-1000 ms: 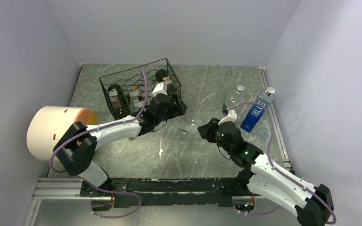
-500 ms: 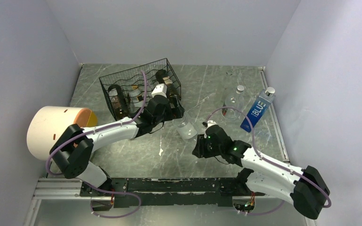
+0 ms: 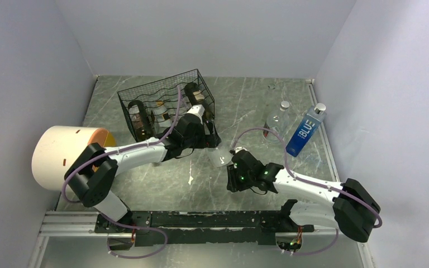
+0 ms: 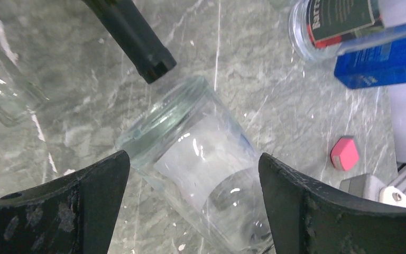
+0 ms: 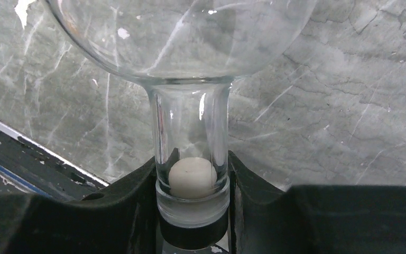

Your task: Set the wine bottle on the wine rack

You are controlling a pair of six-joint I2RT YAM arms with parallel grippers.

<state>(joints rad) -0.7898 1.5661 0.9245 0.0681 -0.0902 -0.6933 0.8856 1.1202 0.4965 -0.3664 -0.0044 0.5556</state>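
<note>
The wine bottle (image 3: 220, 157) is clear glass with a white stopper (image 5: 192, 177) in its neck. My right gripper (image 5: 192, 182) is shut on that neck, at the right gripper (image 3: 236, 167) in the top view. The bottle's wide body (image 4: 211, 164) points toward the left arm. My left gripper (image 4: 193, 172) stands open astride the body, with a gap on each side; from above the left gripper (image 3: 212, 141) sits just past the rack's near corner. The black wire wine rack (image 3: 145, 95) stands at the back left with dark bottles (image 3: 196, 96) lying in it.
A dark bottle neck (image 4: 132, 37) juts from the rack above the clear bottle. A blue bottle (image 3: 304, 131) and a small clear bottle (image 3: 277, 117) stand at the right. A white tube with an orange inside (image 3: 61, 156) lies at the left. A pink piece shows by the right gripper.
My right arm has swung down, carrying the clear bottle by its neck toward the table's front. The left gripper has come down a little to straddle the bottle's body.
</note>
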